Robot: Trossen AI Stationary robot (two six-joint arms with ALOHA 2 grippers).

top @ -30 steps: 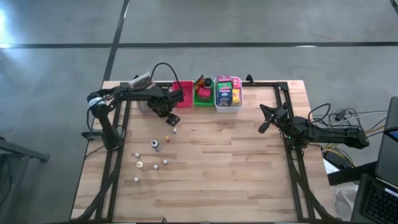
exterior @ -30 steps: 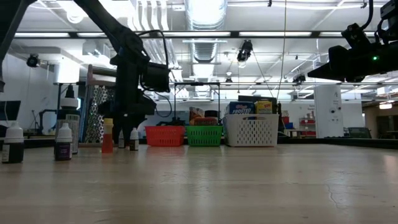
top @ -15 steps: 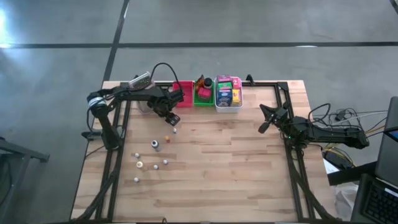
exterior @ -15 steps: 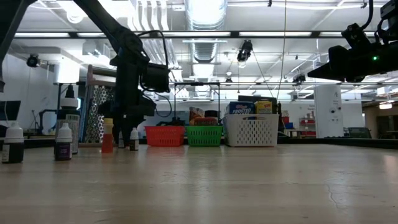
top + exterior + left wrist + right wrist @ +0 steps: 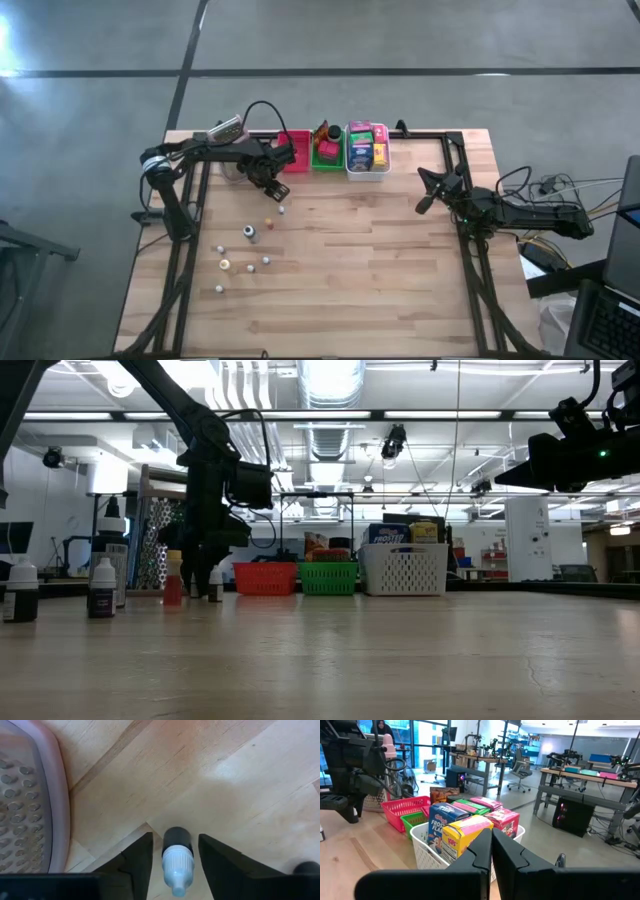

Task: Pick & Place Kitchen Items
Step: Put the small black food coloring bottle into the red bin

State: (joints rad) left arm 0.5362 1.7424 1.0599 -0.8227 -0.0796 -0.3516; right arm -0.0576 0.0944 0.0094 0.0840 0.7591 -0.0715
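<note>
I see my left gripper (image 5: 172, 857) low over the far-left part of the wooden table (image 5: 380, 270), just near of the red mesh basket (image 5: 295, 152); its dark fingers (image 5: 139, 860) stand spread either side of a small upright bottle with a white cap and dark body (image 5: 177, 860), close beside it but with a sliver of gap showing. My right gripper (image 5: 491, 851) hangs at the table's right edge, fingers pressed together on nothing; more small bottles (image 5: 250, 233) stand on the near-left boards; boxed packets (image 5: 462, 834) fill the white basket (image 5: 366, 172).
</note>
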